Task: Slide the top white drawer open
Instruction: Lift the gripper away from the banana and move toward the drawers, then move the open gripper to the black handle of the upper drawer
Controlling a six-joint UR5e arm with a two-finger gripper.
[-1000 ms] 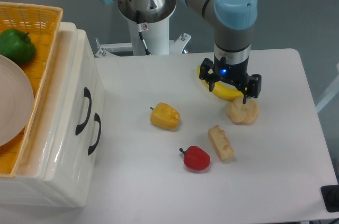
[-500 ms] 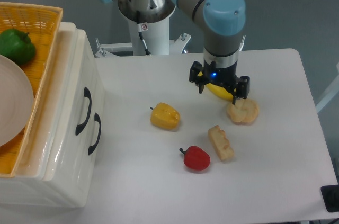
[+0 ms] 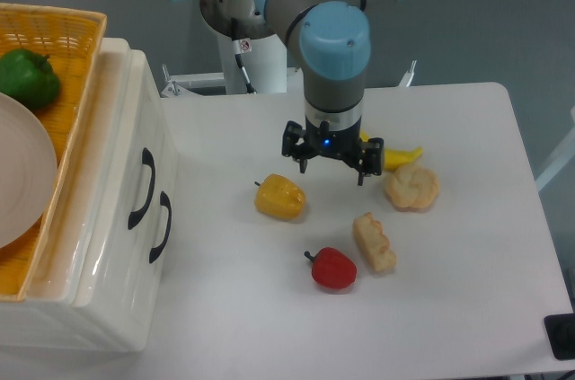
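- The top white drawer (image 3: 135,142) sits at the left of the table, the upper of two drawers in a glossy cream-white cabinet (image 3: 90,308). It is flush with the cabinet front, so nothing of its inside shows.
- From this steep overhead view the drawer front is strongly foreshortened; its black curved handle (image 3: 144,188) is the plainest sign of it, and the seam between the two drawers is hard to pick out.
- The drawer front faces right, toward the open table, and its long axis runs from the far edge of the table toward the near one, along the cabinet's face.
- The lower drawer's handle (image 3: 161,226) lies just beside and below the upper one, alike in shape.
- An orange wicker basket (image 3: 76,48) rests on top of the cabinet, cut off by the left edge. It holds a green pepper (image 3: 27,77) at its far end and a pale plate (image 3: 22,178), only part of which is in view.
- The gripper (image 3: 331,161) hangs over the middle of the table, well apart from the cabinet, its two dark fingers spread wide with nothing between them.
- Behind the gripper a banana (image 3: 397,158) is mostly hidden; only its right end shows.
- On the table (image 3: 485,290) lie a yellow pepper (image 3: 279,198), a red pepper (image 3: 333,269), a round bread roll (image 3: 412,188) and a tan pastry piece (image 3: 375,242).
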